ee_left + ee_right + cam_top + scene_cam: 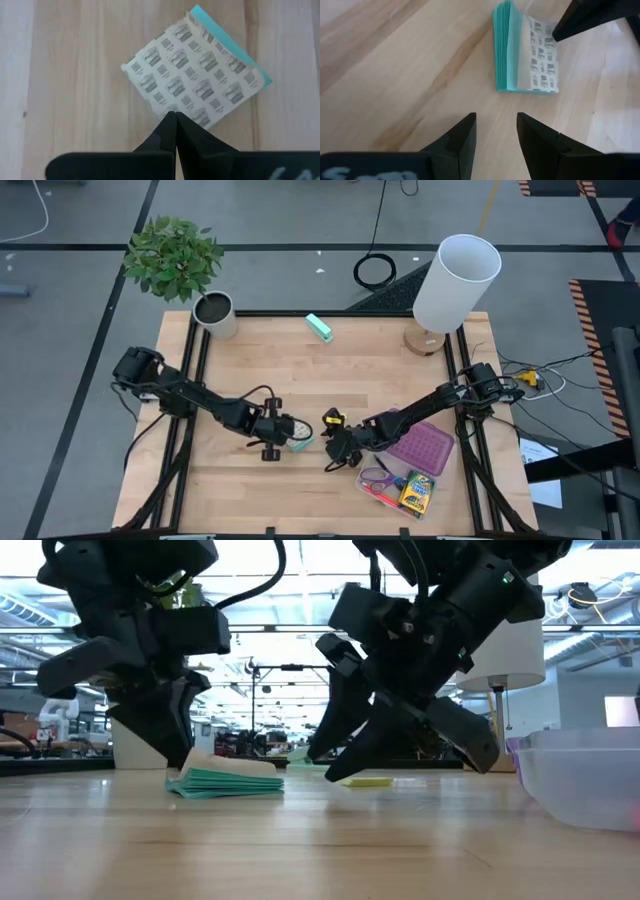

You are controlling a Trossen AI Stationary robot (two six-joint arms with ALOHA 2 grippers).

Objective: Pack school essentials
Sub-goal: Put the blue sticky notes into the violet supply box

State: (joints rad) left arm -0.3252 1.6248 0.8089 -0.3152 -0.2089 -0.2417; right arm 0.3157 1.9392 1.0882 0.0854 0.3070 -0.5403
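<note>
Pinching teal notepad (200, 82), left gripper (175, 116)

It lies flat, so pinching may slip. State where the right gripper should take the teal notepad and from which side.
Take the teal notepad by its thick stacked edge, coming low from the side of the open right gripper. Its printed top sheet curls loose, and the shut left gripper sits at one corner.

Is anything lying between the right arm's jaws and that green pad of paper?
No. In the right wrist view only bare wooden table lies between the open right gripper and the green paper pad.
</note>
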